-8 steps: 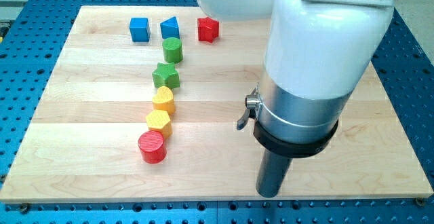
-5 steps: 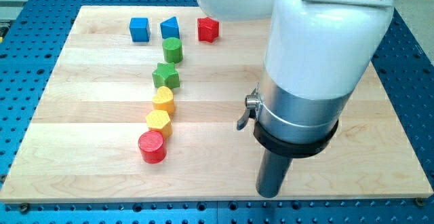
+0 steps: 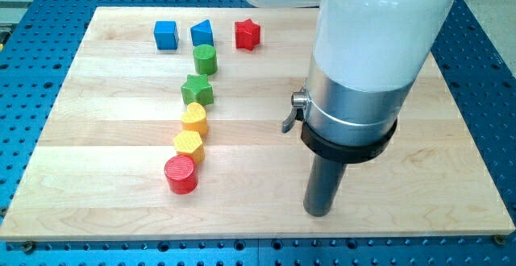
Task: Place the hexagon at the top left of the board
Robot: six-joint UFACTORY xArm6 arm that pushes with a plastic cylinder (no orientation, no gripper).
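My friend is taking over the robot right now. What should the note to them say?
My tip is down near the board's bottom edge, right of centre, touching no block.
The yellow hexagon sits left of centre in a line of blocks, between the yellow heart above and the red cylinder below.
Done: nothing, the hexagon is not pushed yet.
Left: bring the tip to the hexagon and push it to the top left corner.
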